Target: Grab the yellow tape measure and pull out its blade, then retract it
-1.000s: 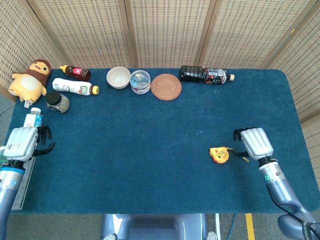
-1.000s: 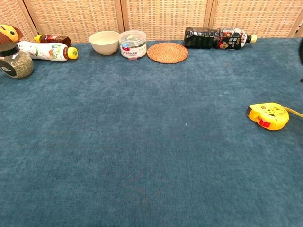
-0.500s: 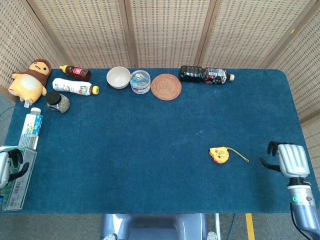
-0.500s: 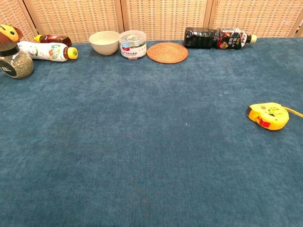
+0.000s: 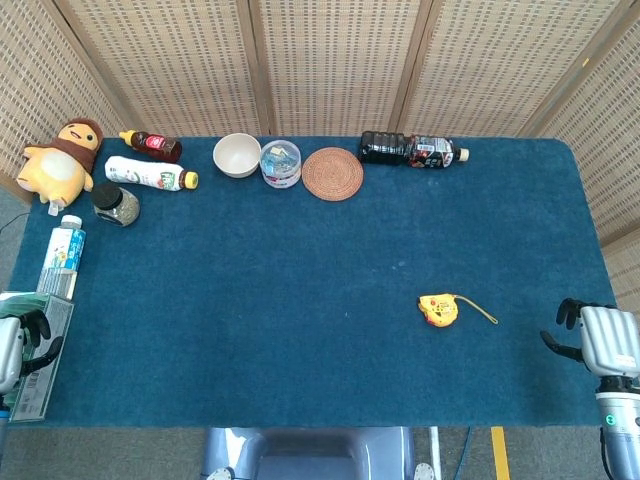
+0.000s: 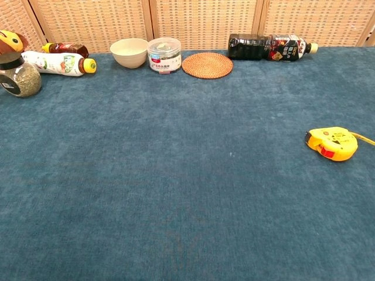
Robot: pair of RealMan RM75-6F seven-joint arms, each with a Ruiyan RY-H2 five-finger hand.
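Yellow tape measure (image 5: 438,309) lies on the blue table cover (image 5: 300,300), right of centre toward the near edge, with no hand on it. A short strap (image 5: 480,311) trails from it toward the right.

Right hand (image 5: 605,340): at the lower right, over the table's right edge, well apart from the tape measure. Back of the hand faces the head camera; dark fingers (image 5: 570,311) curl inward at its left side. Nothing is held and nothing is touched. The fingers are about half curled.

Left hand (image 5: 10,345): only a sliver at the lower left frame edge, over a flat box (image 5: 45,350) on the table's left edge. Dark fingers (image 5: 38,325) show; they are partly curled; whether they touch the box cannot be told.

Chest view shows neither hand; the tape measure sits at its right edge.

Far edge, left to right: plush toy (image 5: 62,160), sauce bottle (image 5: 152,145), white bottle (image 5: 150,174), spice jar (image 5: 117,204), bowl (image 5: 237,155), clear tub (image 5: 280,163), woven coaster (image 5: 332,173), dark bottle (image 5: 412,149)
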